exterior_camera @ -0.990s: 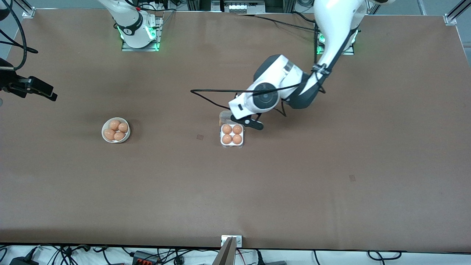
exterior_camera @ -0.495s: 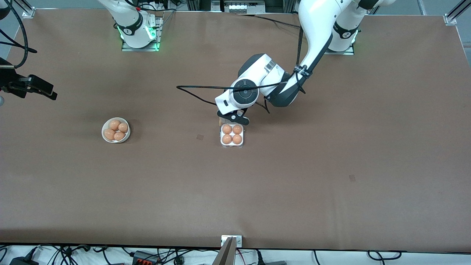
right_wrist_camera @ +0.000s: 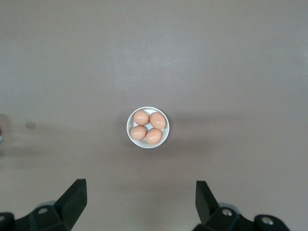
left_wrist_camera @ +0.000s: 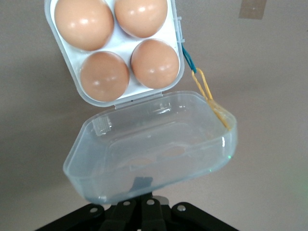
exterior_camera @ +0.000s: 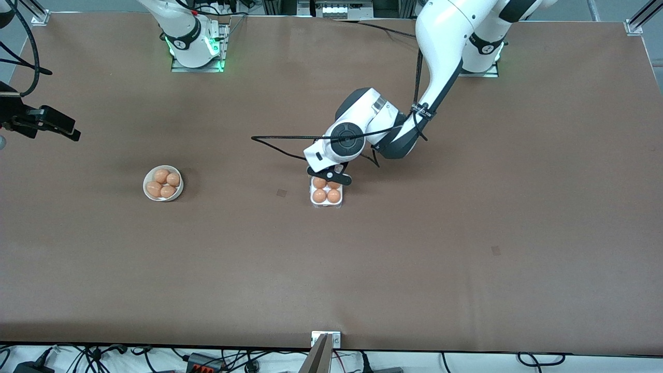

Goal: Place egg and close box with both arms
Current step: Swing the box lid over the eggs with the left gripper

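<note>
The box (exterior_camera: 327, 204) stands mid-table, a clear square carton with an egg (exterior_camera: 319, 196) in each cell. In the left wrist view its white tray (left_wrist_camera: 123, 47) holds several tan eggs (left_wrist_camera: 155, 63), and the hinged clear lid (left_wrist_camera: 154, 144) stands half raised. My left gripper (exterior_camera: 331, 178) (left_wrist_camera: 143, 195) is shut with nothing between its fingers. It rests against the lid's outer face and covers the box's edge farther from the front camera. My right gripper (exterior_camera: 62, 127) (right_wrist_camera: 139, 199) waits open and high over the right arm's end of the table.
A white bowl (exterior_camera: 179, 192) (right_wrist_camera: 129, 126) with several more eggs (right_wrist_camera: 157, 120) sits toward the right arm's end. A blue and yellow band (left_wrist_camera: 207, 91) hangs from a corner of the lid. A small tape mark (exterior_camera: 281, 192) lies beside the box.
My left arm has swung in and down onto the box. Its shut gripper has tipped the lid up from lying flat toward the eggs. The right arm has not moved.
</note>
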